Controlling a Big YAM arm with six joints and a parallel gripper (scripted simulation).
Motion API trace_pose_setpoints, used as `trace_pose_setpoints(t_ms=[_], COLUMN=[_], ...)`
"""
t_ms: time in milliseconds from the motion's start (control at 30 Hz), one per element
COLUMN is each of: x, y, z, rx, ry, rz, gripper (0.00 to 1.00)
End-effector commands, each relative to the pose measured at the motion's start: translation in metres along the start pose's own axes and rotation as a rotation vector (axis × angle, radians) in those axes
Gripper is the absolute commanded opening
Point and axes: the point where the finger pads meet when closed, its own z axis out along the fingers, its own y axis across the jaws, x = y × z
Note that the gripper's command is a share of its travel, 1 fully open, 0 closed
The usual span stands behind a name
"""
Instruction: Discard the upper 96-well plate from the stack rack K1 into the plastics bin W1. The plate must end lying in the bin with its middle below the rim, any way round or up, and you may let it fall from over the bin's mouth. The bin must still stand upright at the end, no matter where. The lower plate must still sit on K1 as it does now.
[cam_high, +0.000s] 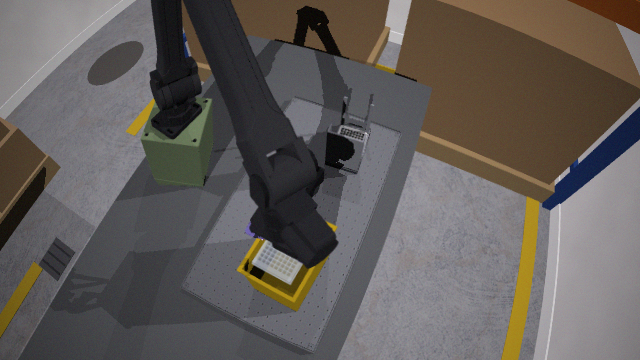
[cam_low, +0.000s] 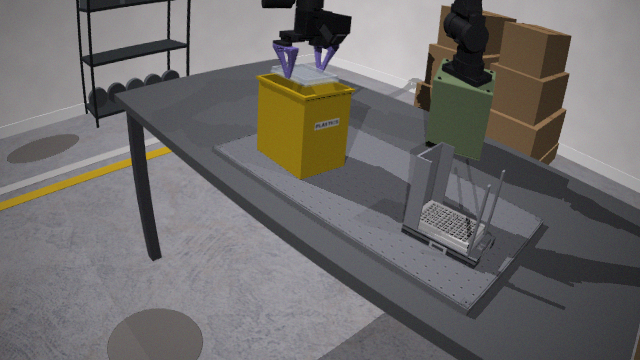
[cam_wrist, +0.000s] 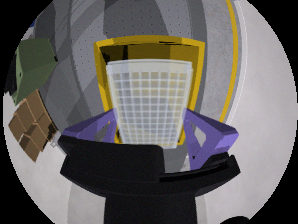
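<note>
Directly beneath the end effector (cam_low: 305, 59) hangs the upper 96-well plate (cam_low: 304, 75), pinched across its width between the two purple fingers (cam_low: 285, 57), which stand wide because the plate fills the gap; under the plate in turn gapes the mouth of the yellow plastics bin W1 (cam_low: 300, 135), its rim just below the plate's underside in the exterior view.

Risk, as I judge it: the plate lies flat and, from the wrist view, sits square to the bin's walls and roughly centred over the mouth; released so, a corner could catch the rim and leave the plate bridging the opening, its middle above the rim; a slow, uneven release could also tip it outward onto the worktop (cam_low: 200, 110); lowering too far could knock a wall and upset the bin.

Orientation: the plate rests level, wells upward, grid showing in the wrist view; its long axis runs straight ahead of the end effector, away from the wrist, crosswise to the line between the fingers; the far short edge reaches toward the bin's far wall.

Well behind, away from the bin, stack rack K1 (cam_low: 430, 175) holds the lower plate (cam_low: 450, 225), seated at its foot between the posts.
</note>
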Motion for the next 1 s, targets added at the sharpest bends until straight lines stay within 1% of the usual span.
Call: trace_pose_setpoints(t_ms=[0,967], x=[-0.0037,-0.0051], y=[-0.0005,-0.0027], z=[0.0012,-0.0044], rx=[0.0,0.016], ry=[-0.003,0.003], rz=[0.007,0.003], gripper=[0.0,0.0])
